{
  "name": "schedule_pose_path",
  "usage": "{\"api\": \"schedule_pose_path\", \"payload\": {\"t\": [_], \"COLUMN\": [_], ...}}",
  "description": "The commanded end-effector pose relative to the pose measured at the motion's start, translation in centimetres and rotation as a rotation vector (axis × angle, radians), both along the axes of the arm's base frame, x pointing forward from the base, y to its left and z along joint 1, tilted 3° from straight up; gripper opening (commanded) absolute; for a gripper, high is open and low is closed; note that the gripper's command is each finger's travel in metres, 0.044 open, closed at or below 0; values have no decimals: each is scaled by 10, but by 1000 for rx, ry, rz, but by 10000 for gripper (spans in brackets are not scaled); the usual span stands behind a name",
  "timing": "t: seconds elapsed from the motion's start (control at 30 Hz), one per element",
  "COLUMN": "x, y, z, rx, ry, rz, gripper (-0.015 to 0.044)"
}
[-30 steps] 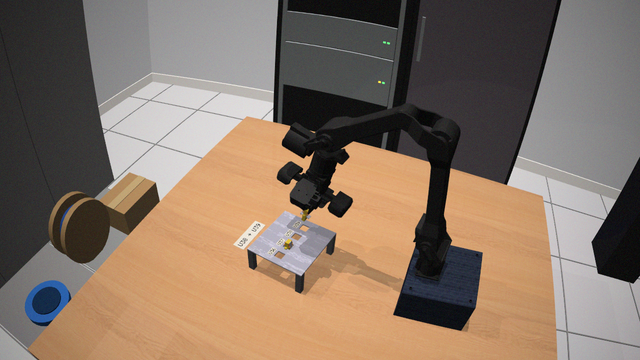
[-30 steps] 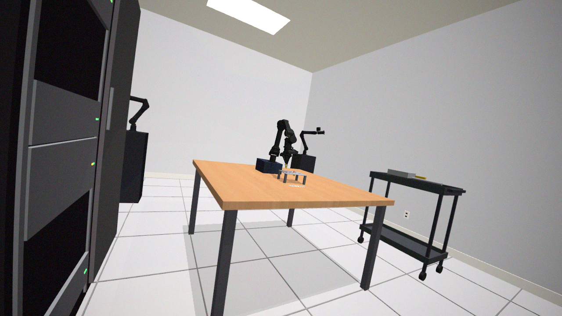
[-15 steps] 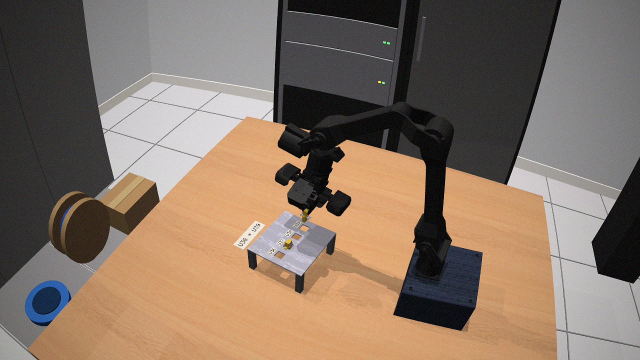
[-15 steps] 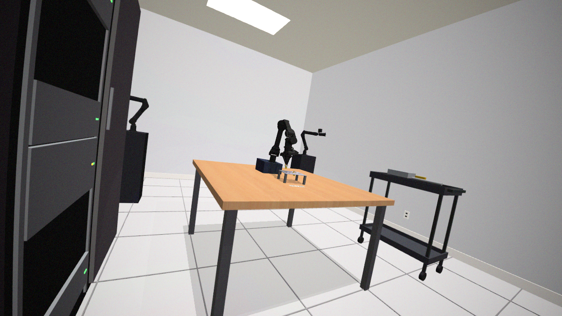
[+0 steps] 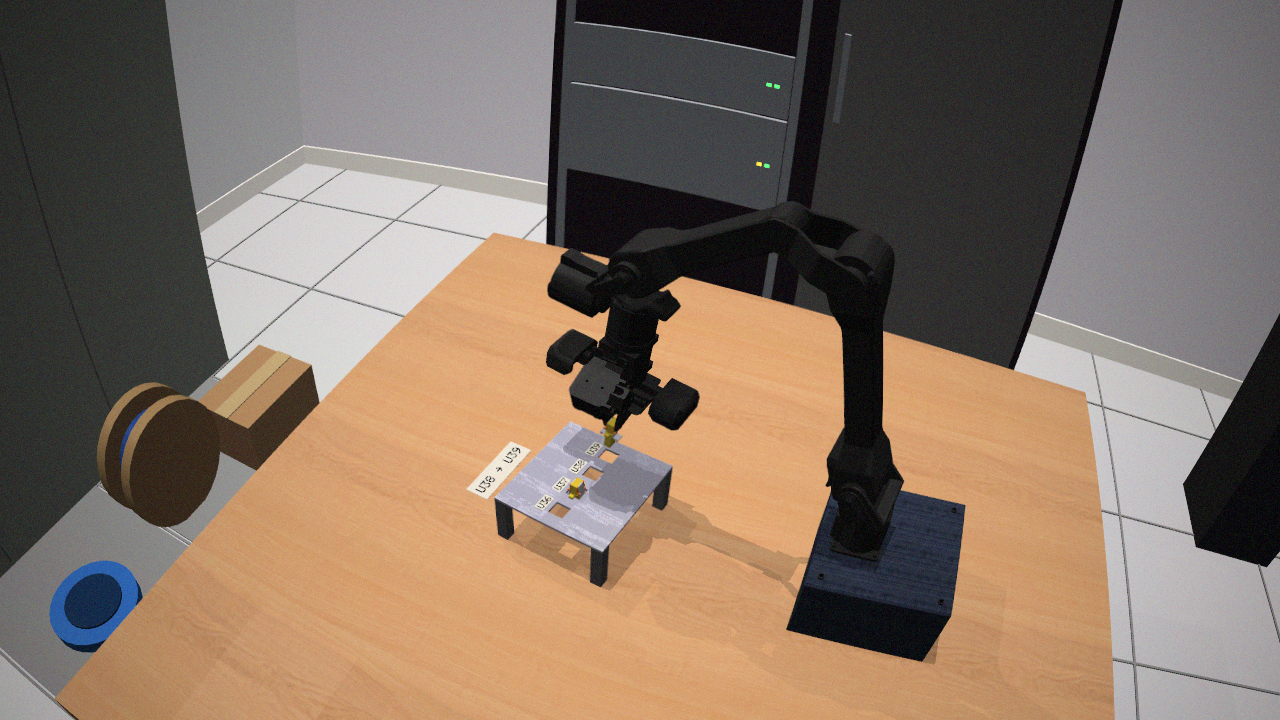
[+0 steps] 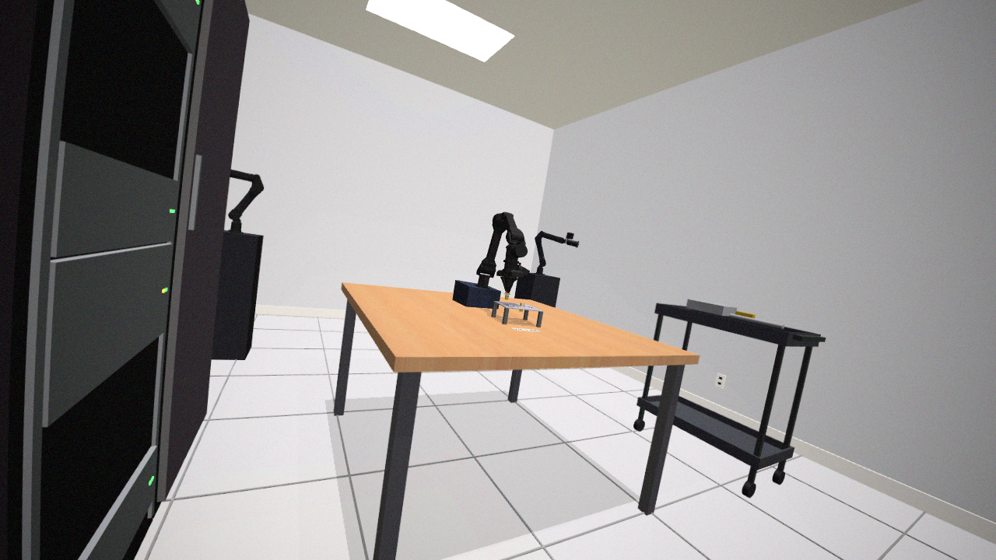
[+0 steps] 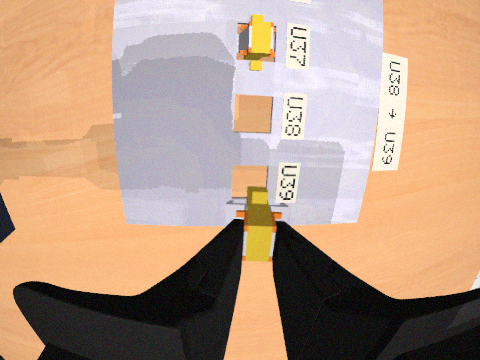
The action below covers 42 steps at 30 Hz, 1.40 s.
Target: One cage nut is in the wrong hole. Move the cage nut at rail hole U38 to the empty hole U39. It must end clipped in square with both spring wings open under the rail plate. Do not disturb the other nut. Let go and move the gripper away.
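The nut [image 5: 610, 432] [image 6: 506, 295] [image 7: 259, 242] is out of its old hole, held aloft near the plate's far edge and not seated. In the wrist view it overlaps the near rim of U39 [image 5: 608, 456] [image 7: 249, 180] and sits a little right of that hole's middle. Thin grey points stick out at its sides, perhaps the spring wings; their exact set is too small to tell.

The gripper [image 5: 614, 422] [image 6: 506, 288] [image 7: 258, 230] pinches the nut, one fingertip on each side, with the yellow body showing between them. That hold probably keeps it upright and its lower end free to enter the hole. Holding it high presumably lets it travel without scraping the plate [image 5: 546, 465] [image 6: 532, 308] [image 7: 175, 125].

U38 [image 5: 593, 472] [image 7: 253, 114] is vacant. Beyond it along the row, the other nut [image 5: 576, 488] [image 7: 260, 39] sits in U37 and must be left alone. The plate stands on legs, which likely gives the wings room to open underneath. To its left on the table [image 5: 358, 537] [image 6: 557, 348], the card [image 5: 495, 470] [image 7: 391, 112] gives the move, U38 to U39.

Next, the nut needs centring and squaring over U39, then a straight push down. Off-centre, it could catch the rim, tilt, or trap a wing above the plate.
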<state>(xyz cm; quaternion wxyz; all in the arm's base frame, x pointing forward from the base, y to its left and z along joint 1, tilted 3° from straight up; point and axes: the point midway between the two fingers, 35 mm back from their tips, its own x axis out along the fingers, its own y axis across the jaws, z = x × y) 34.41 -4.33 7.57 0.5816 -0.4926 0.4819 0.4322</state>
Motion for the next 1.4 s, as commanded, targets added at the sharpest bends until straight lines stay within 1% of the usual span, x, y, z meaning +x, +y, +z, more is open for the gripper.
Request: {"api": "schedule_pose_path", "payload": {"t": [0.0, 0.5, 1.03, 1.37], "x": [1, 2, 4, 4], "y": [0, 0, 1, 1], "z": [-4, -8, -31, -31], "rx": [5, 11, 10, 10], "ry": [27, 66, 66, 66], "rz": [5, 7, 7, 7], "gripper": [33, 33, 33, 33]}}
